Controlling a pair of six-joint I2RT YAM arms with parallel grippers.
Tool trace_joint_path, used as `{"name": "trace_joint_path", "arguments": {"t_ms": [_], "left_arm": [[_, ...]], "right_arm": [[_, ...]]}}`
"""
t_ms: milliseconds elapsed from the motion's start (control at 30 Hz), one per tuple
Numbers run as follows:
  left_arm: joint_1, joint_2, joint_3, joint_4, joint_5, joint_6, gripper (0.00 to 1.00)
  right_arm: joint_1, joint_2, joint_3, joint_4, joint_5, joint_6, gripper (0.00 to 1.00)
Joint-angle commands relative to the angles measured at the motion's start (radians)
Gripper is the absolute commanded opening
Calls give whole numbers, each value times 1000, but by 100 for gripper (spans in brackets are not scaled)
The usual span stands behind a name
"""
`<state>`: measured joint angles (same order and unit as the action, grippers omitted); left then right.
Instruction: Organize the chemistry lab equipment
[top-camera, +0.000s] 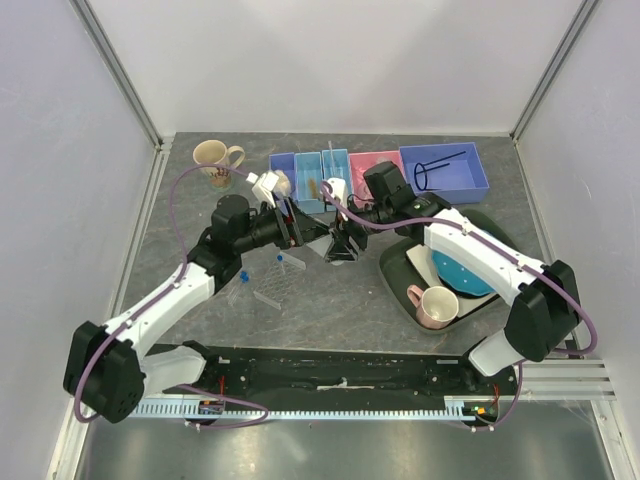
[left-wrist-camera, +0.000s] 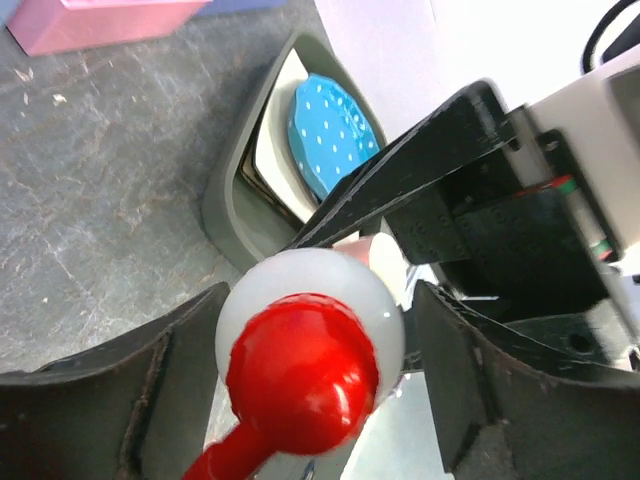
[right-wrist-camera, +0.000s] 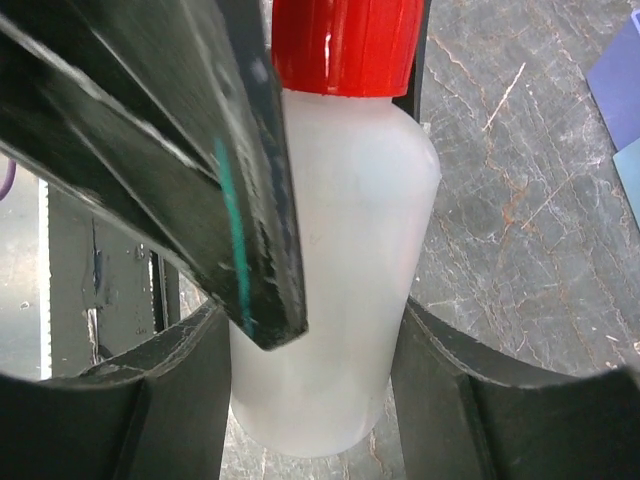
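The red-capped white squeeze bottle (left-wrist-camera: 310, 340) hangs above the table's middle, between both grippers. In the right wrist view my right gripper (right-wrist-camera: 312, 320) is shut on its white body (right-wrist-camera: 340, 250), with both fingers pressed to its sides. My left gripper (left-wrist-camera: 320, 300) stands around the bottle's shoulder and is open, with a thin gap at its right finger. From above, the two grippers meet at the bottle (top-camera: 318, 236). A black wire ring on a rod (top-camera: 432, 172) lies in the far right blue bin. A clear rack (top-camera: 280, 280) and blue-capped tubes (top-camera: 242, 274) lie under the left arm.
Blue bins (top-camera: 296, 172), a pink bin (top-camera: 375, 165) and a larger blue bin (top-camera: 470, 180) line the back. A beige mug (top-camera: 213, 157) stands at the back left. A dark tray (top-camera: 400, 270) on the right holds the blue dotted plate (top-camera: 462, 272) and a pink mug (top-camera: 437, 306).
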<state>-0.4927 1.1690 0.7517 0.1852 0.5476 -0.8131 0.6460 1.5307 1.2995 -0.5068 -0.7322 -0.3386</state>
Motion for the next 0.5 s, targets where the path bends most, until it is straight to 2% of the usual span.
{"name": "trace_joint_path", "arguments": {"t_ms": [0, 167, 333, 467], "left_arm": [[32, -98, 29, -34, -102, 3, 85], [152, -205, 58, -128, -129, 37, 89], [261, -262, 113, -281, -101, 149, 91], [325, -319, 112, -381, -86, 241, 91]], "right_arm": [[-17, -37, -20, 19, -12, -4, 47], [-116, -64, -52, 31, -36, 1, 47], [-242, -58, -43, 47, -33, 15, 47], [-353, 12, 53, 47, 4, -2, 48]]}}
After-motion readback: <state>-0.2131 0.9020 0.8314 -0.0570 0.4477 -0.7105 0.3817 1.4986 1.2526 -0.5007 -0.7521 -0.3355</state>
